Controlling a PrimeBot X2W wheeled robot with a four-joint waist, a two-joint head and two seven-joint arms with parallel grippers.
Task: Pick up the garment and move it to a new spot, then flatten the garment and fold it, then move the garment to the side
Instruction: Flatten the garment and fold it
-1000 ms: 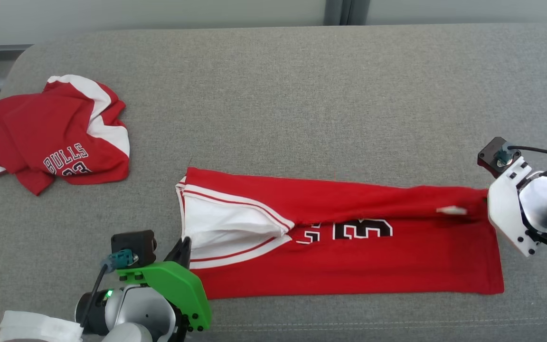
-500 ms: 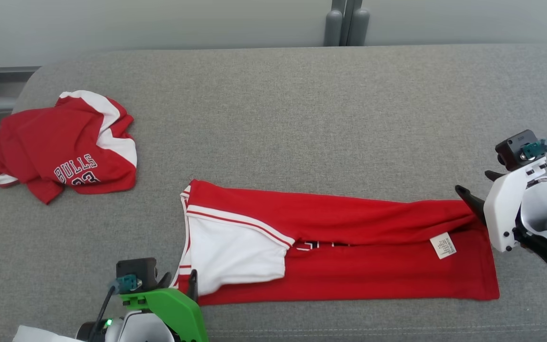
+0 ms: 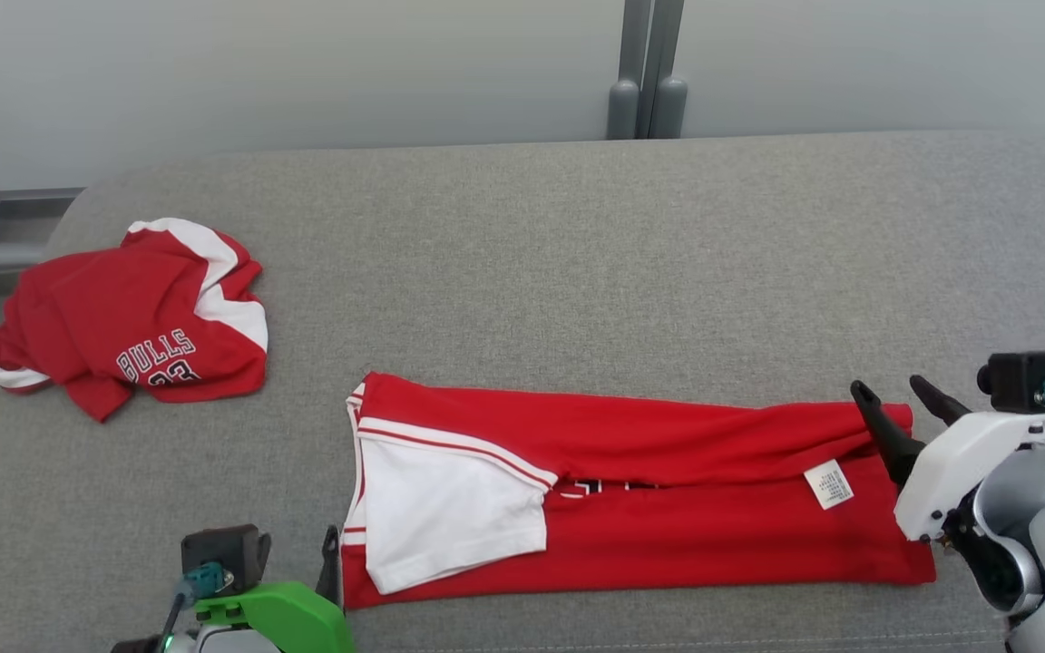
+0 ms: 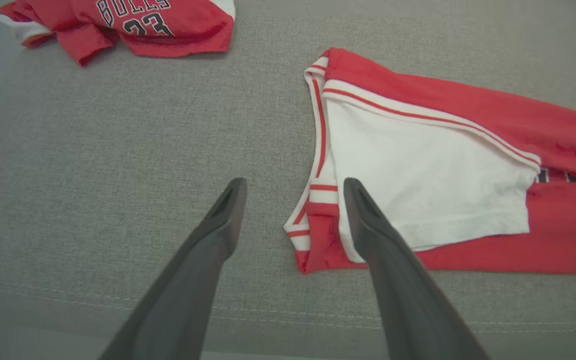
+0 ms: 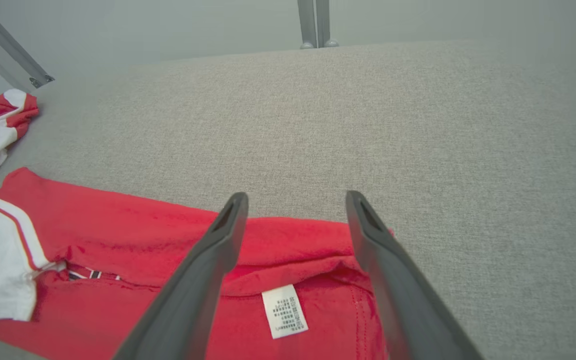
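- A crumpled red jersey (image 3: 123, 317), lettered BULLS 23, is seen lying well ahead and left of the left gripper (image 4: 293, 187).
- A grey padded surface (image 3: 577, 254) is spread beneath it.
- Two grey posts (image 3: 645, 100) are spotted far beyond the right gripper (image 3: 890, 388), to its left.

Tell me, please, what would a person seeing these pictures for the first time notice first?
A red jersey, folded into a long strip with a white panel on top, lies across the middle of the grey cushion. A second red jersey, crumpled and printed BULLS 23, sits apart at the far left. The left jaws and the right jaws stand open, one pair at each end of the strip, holding nothing.
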